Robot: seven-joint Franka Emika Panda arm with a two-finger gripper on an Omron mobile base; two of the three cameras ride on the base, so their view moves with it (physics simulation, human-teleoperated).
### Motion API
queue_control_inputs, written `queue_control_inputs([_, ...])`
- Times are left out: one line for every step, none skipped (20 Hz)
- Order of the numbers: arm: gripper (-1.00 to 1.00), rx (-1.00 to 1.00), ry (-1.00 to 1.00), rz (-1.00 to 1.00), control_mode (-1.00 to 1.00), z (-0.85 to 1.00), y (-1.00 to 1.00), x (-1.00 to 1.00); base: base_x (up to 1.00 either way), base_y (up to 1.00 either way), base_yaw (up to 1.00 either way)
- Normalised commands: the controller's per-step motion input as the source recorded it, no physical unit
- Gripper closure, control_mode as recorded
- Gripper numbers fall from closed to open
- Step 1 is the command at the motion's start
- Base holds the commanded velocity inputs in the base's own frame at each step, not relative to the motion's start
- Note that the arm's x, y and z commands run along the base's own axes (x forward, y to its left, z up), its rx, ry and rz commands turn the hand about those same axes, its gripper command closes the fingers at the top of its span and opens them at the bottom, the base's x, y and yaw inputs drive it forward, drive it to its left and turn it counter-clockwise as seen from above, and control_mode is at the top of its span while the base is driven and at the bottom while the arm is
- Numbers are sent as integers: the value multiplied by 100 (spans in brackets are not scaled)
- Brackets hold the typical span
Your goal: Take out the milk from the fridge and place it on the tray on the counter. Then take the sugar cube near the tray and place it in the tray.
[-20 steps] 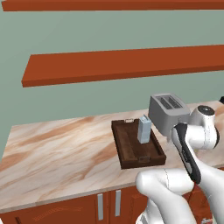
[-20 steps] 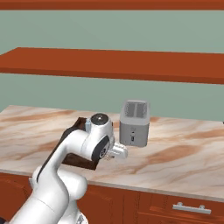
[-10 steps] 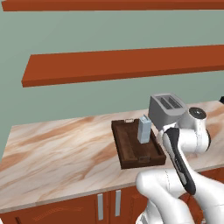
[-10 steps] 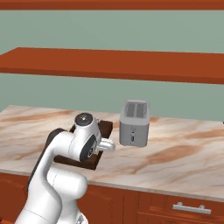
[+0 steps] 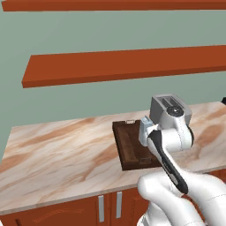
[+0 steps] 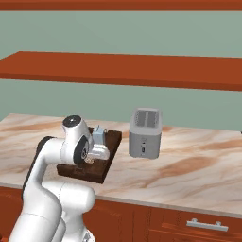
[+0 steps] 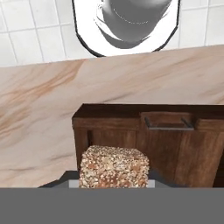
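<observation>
My gripper (image 7: 113, 177) is shut on the sugar cube (image 7: 113, 166), a brown speckled block between the two dark finger tips. Under it lies the dark brown wooden tray (image 7: 175, 140) on the beige marble counter (image 7: 39, 109). From the right base view the hand (image 6: 98, 153) hangs low over the tray (image 6: 80, 174), close beside the milk (image 6: 98, 136), a pale blue-grey carton standing upright inside it. In the left base view the arm covers part of the milk (image 5: 145, 130) and the near end of the tray (image 5: 128, 148). The fridge is out of view.
A grey toaster (image 6: 145, 132) stands on the counter just right of the tray, and it shows behind the arm in the left base view (image 5: 167, 105). Red-brown wall shelves (image 5: 128, 66) run above. Bare counter (image 5: 62, 150) stretches left of the tray.
The arm has swung left from in front of the toaster to over the tray, carrying the sugar cube. The milk and tray have not moved.
</observation>
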Motion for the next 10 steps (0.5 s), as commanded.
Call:
queue_control_inputs([100,-4,1,5,-100,0,33,22,0,0,0])
queue_control_inputs([100,-4,0,5,-100,0,29,18,0,0,0])
queue_control_inputs([100,-3,0,5,-100,-6,26,26,0,0,0])
queue_control_inputs([100,-6,0,5,-100,0,27,20,0,0,0])
queue_control_inputs([100,-5,0,5,-100,0,23,29,0,0,0])
queue_control_inputs([100,-3,0,4,-100,0,13,31,0,0,0])
queue_control_inputs([100,-1,0,4,-100,0,14,30,0,0,0])
queue_control_inputs([100,0,5,2,-100,-7,11,27,0,0,0])
queue_control_inputs([100,0,8,1,-100,-9,6,27,0,0,0])
queue_control_inputs([100,0,9,1,-100,-10,6,23,0,0,0])
